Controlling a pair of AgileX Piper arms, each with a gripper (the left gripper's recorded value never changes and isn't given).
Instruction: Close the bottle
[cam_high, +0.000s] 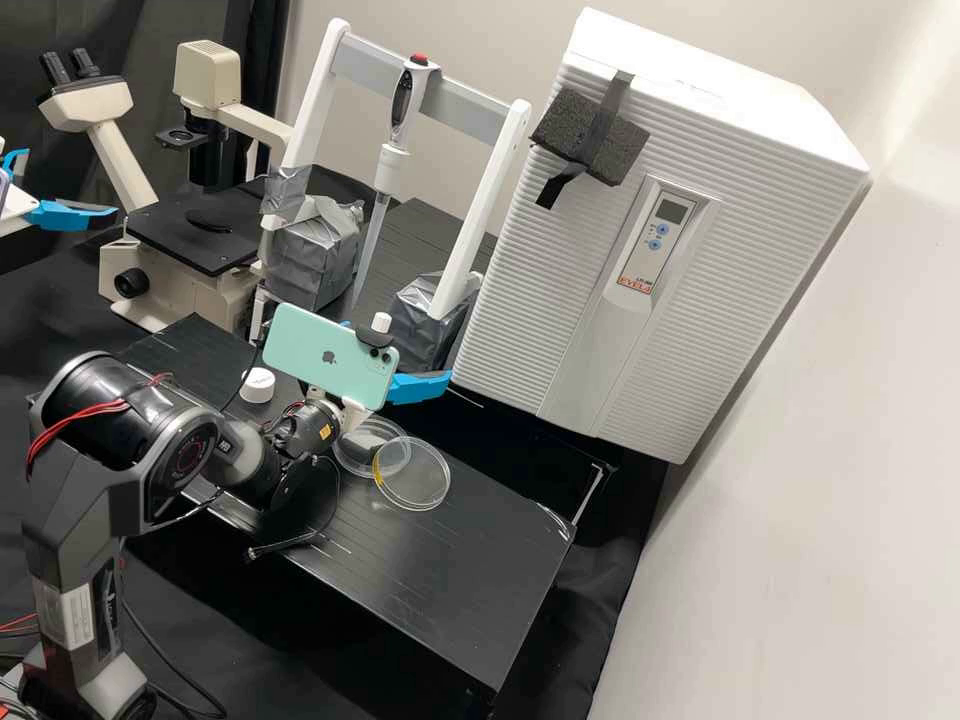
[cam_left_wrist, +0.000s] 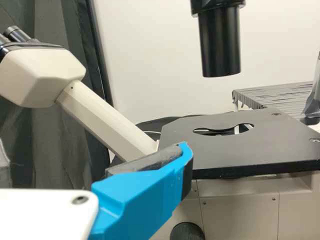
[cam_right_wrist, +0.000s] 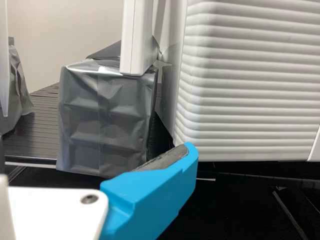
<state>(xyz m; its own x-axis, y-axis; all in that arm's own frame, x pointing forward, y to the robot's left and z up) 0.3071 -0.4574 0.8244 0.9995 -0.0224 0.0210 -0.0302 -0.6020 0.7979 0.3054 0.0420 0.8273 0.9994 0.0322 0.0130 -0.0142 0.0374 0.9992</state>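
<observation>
Partly hidden behind a wrist-mounted phone (cam_high: 330, 352), the white knob of its clamp sits by the right pincer (cam_high: 424, 384); a round white cap (cam_high: 258, 385) lies apart on the tabletop (cam_high: 450, 560). Left pincer (cam_high: 70, 214) beside the microscope (cam_high: 170, 255). Right pincer is spread; cannot tell if the left one is spread or pressed together

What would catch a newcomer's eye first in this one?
The big white ribbed cabinet at the bench's right dominates. Left of it, a mint-green phone rides on the right arm, beside two clear petri dishes; a pipette hangs in a white stand behind.
</observation>
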